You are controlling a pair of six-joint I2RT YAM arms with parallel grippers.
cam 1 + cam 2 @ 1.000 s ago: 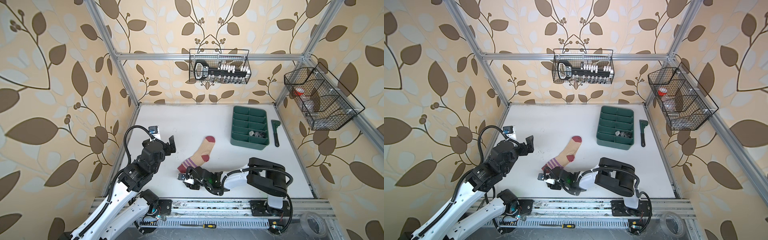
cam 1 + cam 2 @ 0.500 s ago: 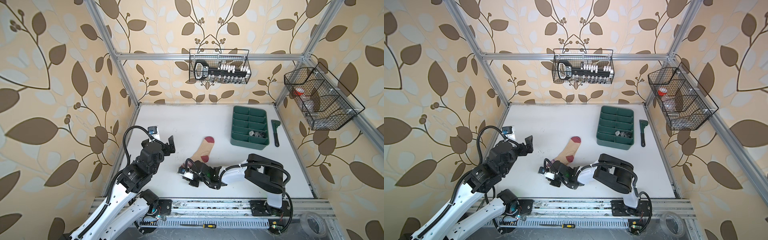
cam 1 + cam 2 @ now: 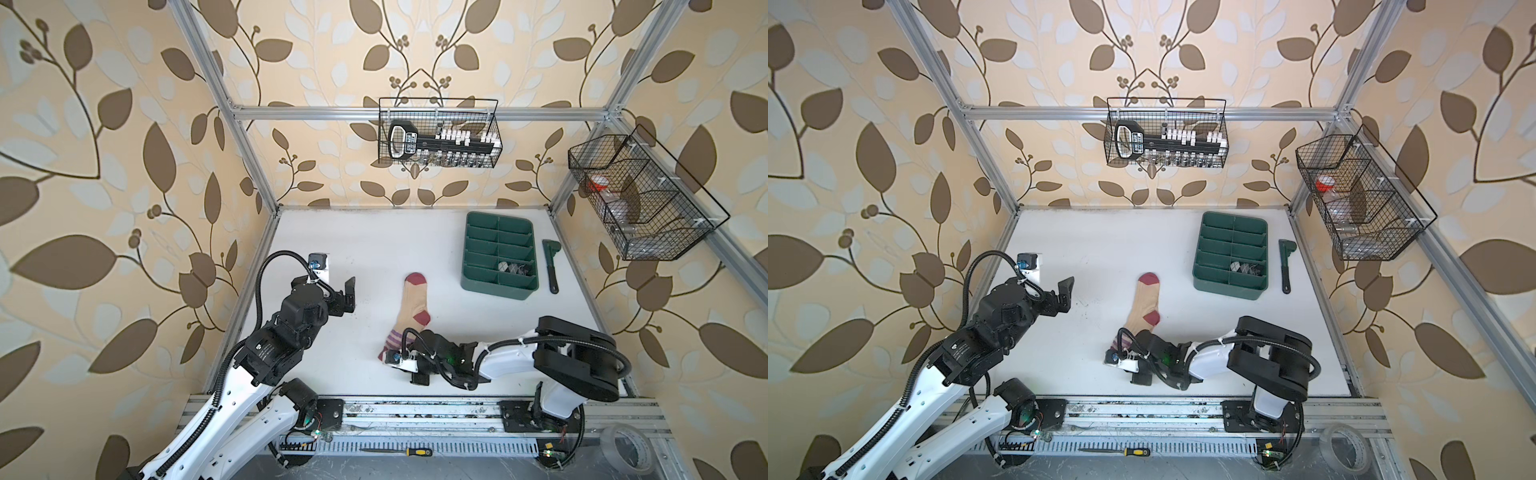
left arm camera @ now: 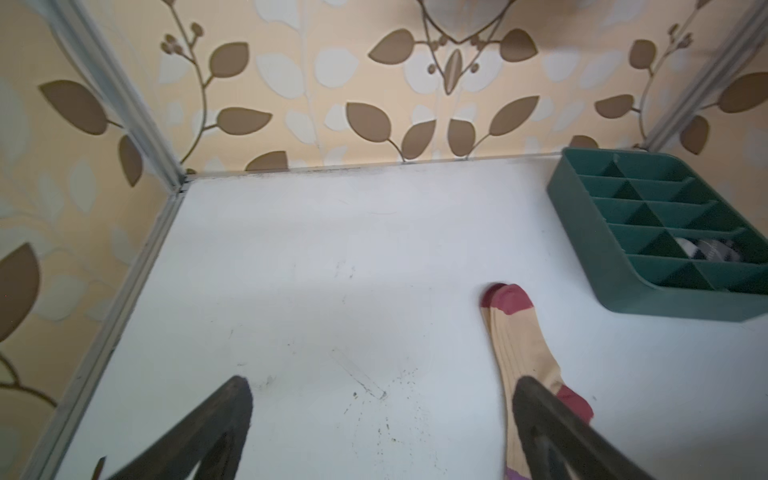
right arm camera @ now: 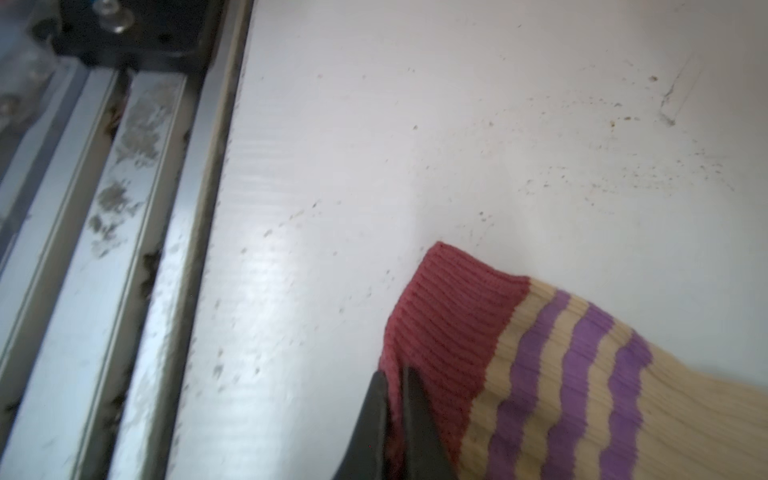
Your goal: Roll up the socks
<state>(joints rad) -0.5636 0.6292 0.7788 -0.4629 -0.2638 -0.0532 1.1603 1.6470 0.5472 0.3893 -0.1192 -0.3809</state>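
Right gripper clamped the cuff of the beige sock, which lay lengthwise away from it; left gripper gaped, farther off.

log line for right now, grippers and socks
right gripper: shut on beige sock cuff | left gripper: open, apart from beige sock | argyle sock: in green tray

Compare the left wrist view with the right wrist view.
Left wrist only: the green tray, the argyle sock in one compartment, the maroon toe and heel, the open left end effector. Right wrist only: the maroon cuff, the right end effector shut on it, the metal rail. Both: the beige sock on the white table.
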